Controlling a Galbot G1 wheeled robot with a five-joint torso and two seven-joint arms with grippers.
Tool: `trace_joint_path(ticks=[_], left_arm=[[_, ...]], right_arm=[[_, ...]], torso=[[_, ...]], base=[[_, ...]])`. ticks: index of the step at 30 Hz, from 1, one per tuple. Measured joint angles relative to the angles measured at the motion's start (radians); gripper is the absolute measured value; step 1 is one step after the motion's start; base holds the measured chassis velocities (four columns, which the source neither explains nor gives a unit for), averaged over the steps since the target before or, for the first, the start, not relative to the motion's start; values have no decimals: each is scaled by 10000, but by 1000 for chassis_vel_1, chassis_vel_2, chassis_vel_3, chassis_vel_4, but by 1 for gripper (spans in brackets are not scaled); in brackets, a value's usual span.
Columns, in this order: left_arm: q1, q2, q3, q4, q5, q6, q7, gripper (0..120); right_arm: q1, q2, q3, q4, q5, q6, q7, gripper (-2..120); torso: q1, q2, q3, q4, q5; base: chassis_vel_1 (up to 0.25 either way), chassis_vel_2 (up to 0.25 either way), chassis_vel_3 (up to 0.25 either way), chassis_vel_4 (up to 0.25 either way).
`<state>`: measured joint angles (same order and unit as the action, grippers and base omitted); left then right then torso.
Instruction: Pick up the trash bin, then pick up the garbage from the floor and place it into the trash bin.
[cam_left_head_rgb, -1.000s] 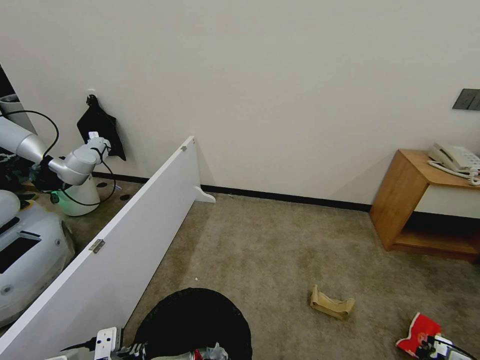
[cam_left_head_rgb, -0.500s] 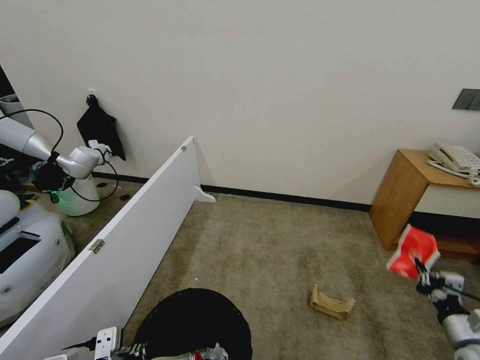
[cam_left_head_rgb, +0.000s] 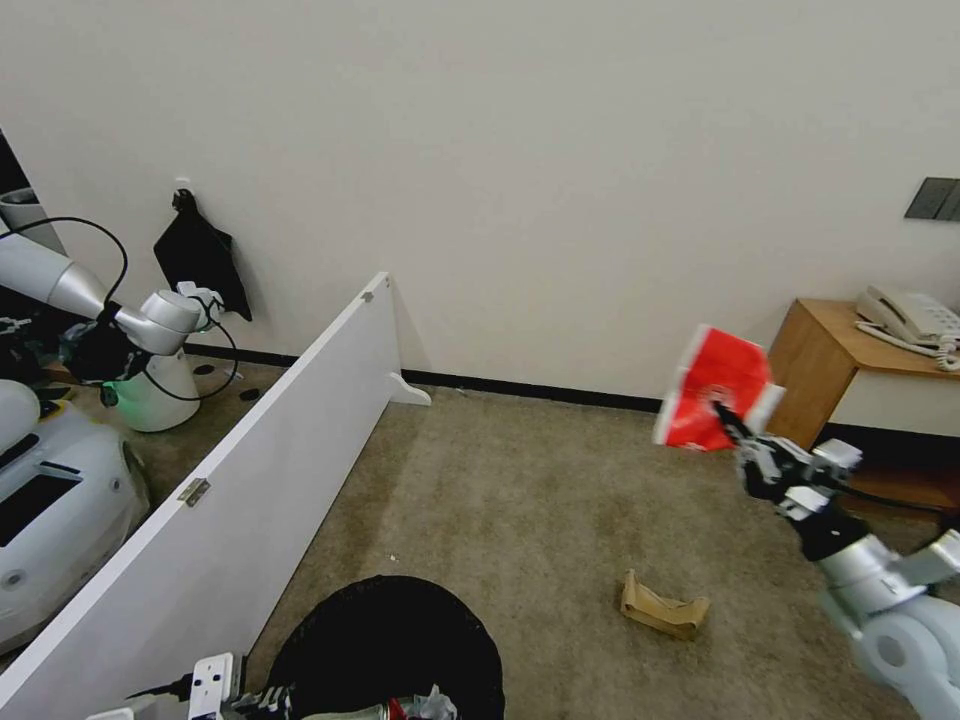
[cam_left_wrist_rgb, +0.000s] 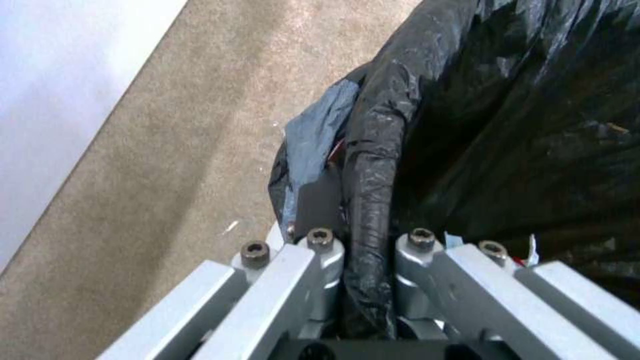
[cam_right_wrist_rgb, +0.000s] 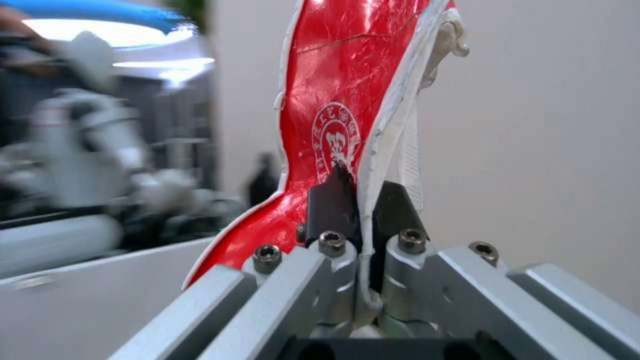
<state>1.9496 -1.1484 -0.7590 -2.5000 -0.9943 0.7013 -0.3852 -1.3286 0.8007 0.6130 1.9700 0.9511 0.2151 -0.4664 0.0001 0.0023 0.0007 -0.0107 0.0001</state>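
Red crushed cup (cam_left_head_rgb: 718, 390), light and flimsy, pinched edge-on by right gripper (cam_left_head_rgb: 738, 432); left gripper (cam_left_wrist_rgb: 363, 250) clamps bin (cam_left_head_rgb: 390, 640) rim.

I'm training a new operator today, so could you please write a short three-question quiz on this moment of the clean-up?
1. True or false: the right gripper is shut on the red-and-white crushed cup and holds it in the air.
2. What does the left gripper grip? A) the white partition board B) the bag-covered rim of the trash bin C) the phone
3. Fill in: on the carpet, between bin and right arm, lies the folded brown ____.

Key: 1 true; 2 B; 3 cardboard.
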Motion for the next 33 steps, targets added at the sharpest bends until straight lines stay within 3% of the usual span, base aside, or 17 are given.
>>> trace_joint_path(ticks=[2,5,6,10,15,21,33], left_arm=[[10,-7,-49,0,-3,1,0,4],[20,-12,-64,0,-3,2,0,4],[31,-40,-71,1,-1,3,1,4],[31,-87,-44,0,24,4,-1,4],[57,-150,-22,0,57,8,-13,4],[80,-161,-55,0,10,17,-34,4],[75,-98,-136,0,-162,47,-94,4]], right_arm=[[463,-675,-706,241,391,53,-421,0],[734,-865,-993,291,534,57,-524,0],[1673,-1161,-1841,359,857,58,-721,0],[2791,-1210,-3008,373,1157,-1,-965,0],[5067,-730,-5602,299,1841,-377,-1795,0],[6680,-79,-7347,-160,1957,-407,-2384,0],[7549,397,-8659,-692,1998,-378,-3249,0]], torso=[[-1,0,0,-5,-2],[0,0,0,-4,-1],[0,0,0,0,-3],[0,0,1,3,-1],[0,-1,0,1,-3],[0,-1,0,2,-2],[0,0,-1,-1,-2]], base=[[0,0,0,0],[0,0,0,0],[0,0,0,0],[0,0,0,0],[0,0,0,0],[0,0,0,0],[0,0,0,0]])
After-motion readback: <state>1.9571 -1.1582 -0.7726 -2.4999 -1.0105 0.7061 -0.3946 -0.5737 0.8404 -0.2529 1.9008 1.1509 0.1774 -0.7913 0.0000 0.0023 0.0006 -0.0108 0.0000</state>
